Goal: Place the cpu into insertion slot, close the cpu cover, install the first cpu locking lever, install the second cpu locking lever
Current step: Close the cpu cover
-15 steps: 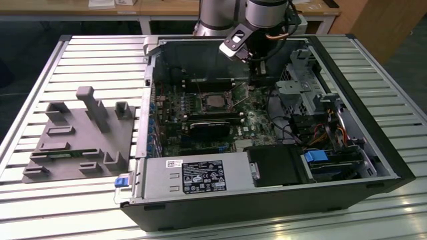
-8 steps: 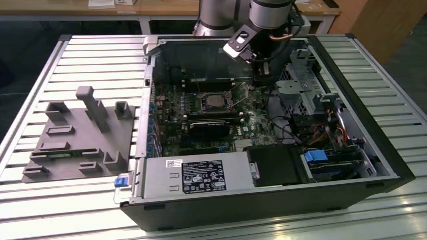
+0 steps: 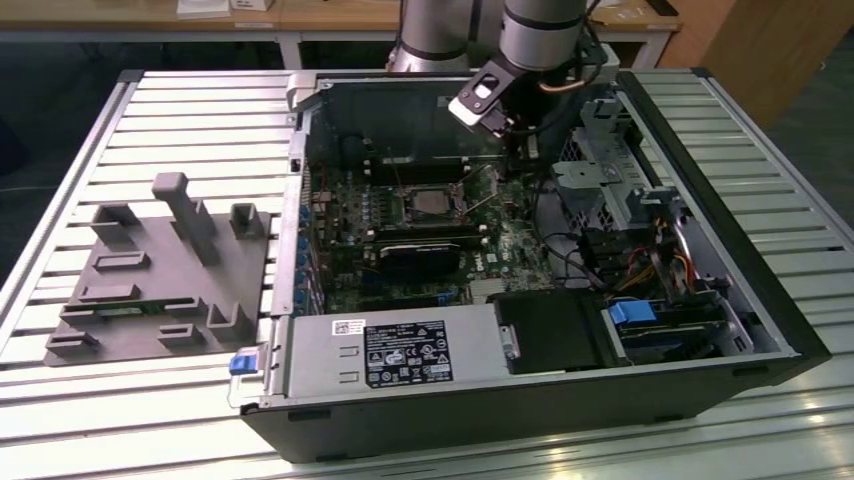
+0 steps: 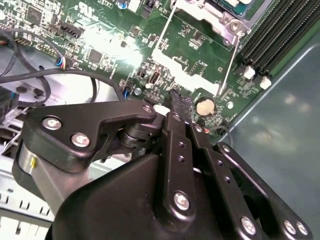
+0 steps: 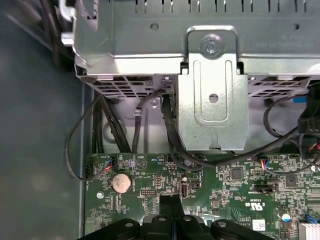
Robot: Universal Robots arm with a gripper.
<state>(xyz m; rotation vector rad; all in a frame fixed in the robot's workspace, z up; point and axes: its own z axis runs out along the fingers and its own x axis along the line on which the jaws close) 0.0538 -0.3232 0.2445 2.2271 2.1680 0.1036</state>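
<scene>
The gripper (image 4: 179, 102) has its two black fingers pressed together with nothing visible between them. The tip hangs low over the green motherboard (image 4: 100, 30), just beside the coin battery (image 4: 205, 105) and near the foot of the insertion slot (image 3: 404, 205). In the exterior view the cpu (image 3: 430, 203) lies as a silvery-grey square inside that slot, so the first step looks done. In the second wrist view the cpu cover (image 4: 200, 12) stands open, its frame swung out from the socket toward the fingertip. Its two thin side arms reach out from the socket across the board to a broad bar near the fingertip. The cover is still open, so I judge both locking steps are left. Around the work, the long black memory slots (image 4: 270, 40) run just beside the socket. The metal drive cage (image 5: 212, 75) and a bundle of black cables (image 5: 170, 130) crowd the board's edge near the arm. A grey fixture (image 3: 160, 270) rests on the slatted table (image 3: 200, 100), close beside the case.
</scene>
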